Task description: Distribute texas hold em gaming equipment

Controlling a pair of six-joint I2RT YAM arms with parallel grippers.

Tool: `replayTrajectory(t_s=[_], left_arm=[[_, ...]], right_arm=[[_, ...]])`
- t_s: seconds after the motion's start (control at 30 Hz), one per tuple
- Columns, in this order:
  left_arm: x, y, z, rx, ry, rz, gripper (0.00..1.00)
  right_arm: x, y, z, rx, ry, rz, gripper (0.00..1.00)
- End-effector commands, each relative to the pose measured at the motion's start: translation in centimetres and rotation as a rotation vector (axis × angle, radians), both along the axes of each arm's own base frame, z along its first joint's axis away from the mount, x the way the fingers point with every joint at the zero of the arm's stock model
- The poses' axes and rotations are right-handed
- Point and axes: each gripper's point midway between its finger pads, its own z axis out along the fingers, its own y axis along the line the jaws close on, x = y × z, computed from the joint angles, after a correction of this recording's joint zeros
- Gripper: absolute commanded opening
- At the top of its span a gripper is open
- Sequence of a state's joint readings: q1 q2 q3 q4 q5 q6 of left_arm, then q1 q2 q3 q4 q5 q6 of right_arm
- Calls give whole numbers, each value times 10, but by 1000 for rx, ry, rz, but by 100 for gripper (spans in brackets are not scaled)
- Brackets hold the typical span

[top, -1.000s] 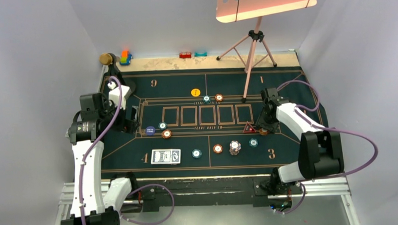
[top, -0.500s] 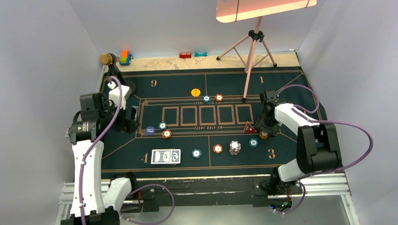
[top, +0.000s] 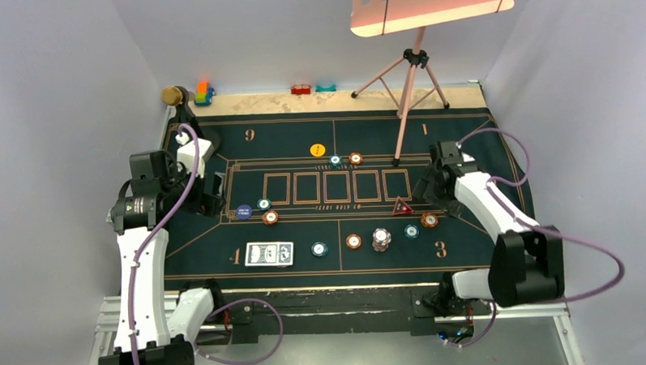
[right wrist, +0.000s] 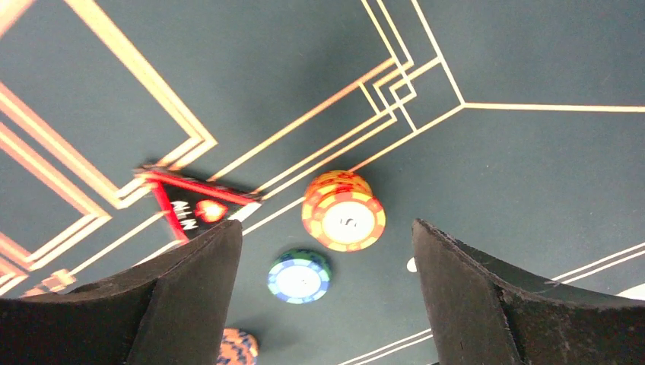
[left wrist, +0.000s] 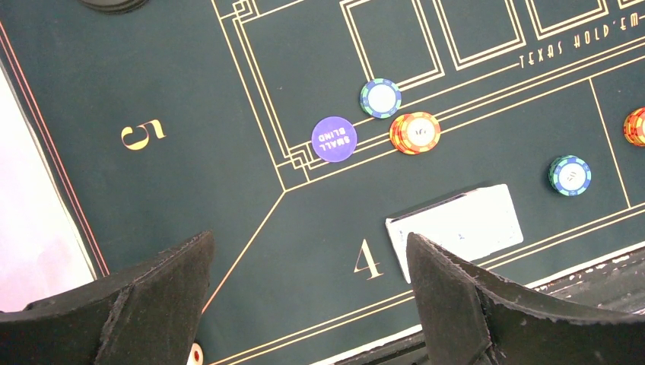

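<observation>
A short stack of orange chips (right wrist: 344, 211) (top: 429, 219) lies free on the felt beside the red triangle marker (right wrist: 190, 201) (top: 402, 206). My right gripper (right wrist: 326, 225) (top: 426, 197) hovers open just above and behind it, holding nothing. A teal chip (right wrist: 300, 277) (top: 411, 230) lies close by. The playing cards (top: 269, 253) (left wrist: 456, 224) rest face-down-side up by seat 4. A dark-blue button (left wrist: 334, 138), a teal chip (left wrist: 380, 97) and an orange chip (left wrist: 415, 132) sit together. My left gripper (left wrist: 308, 237) (top: 216, 193) is open and empty over the left of the mat.
The green felt mat (top: 464, 129) also carries a yellow button (top: 318, 149), a white chip stack (top: 380, 239) and other chips. A tripod (top: 405, 82) stands at the far right of the mat. Toy blocks (top: 204, 92) line the back edge.
My right gripper opened and let go of the orange chips near seat 3, then drew back up and away from them. The left arm has not moved.
</observation>
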State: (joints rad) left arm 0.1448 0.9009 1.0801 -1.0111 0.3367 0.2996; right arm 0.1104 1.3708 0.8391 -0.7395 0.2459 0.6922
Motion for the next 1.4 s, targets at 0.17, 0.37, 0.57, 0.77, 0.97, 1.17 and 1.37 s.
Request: replayTrajectory(t_s=[0.17, 0.37, 0.57, 0.77, 0.97, 1.17, 1.37], left_arm=[[2, 0, 3, -6, -19, -5, 100], [1, 1, 2, -2, -15, -2, 100], [-1, 1, 3, 1, -18, -1, 100], [-2, 1, 4, 0, -20, 2, 100], [-3, 1, 3, 3, -19, 0, 100], [-1, 1, 2, 3, -15, -1, 100], [-1, 1, 2, 1, -14, 0, 100]], right_arm=[[24, 64, 100, 17, -295, 310, 84], [-18, 131, 93, -5, -182, 611, 94], [-47, 145, 76, -11, -118, 712, 98], [-61, 150, 57, -50, -56, 749, 98], [-67, 153, 41, -64, -21, 763, 98], [-72, 154, 32, -45, -7, 767, 98], [-75, 151, 24, -49, 9, 762, 92]])
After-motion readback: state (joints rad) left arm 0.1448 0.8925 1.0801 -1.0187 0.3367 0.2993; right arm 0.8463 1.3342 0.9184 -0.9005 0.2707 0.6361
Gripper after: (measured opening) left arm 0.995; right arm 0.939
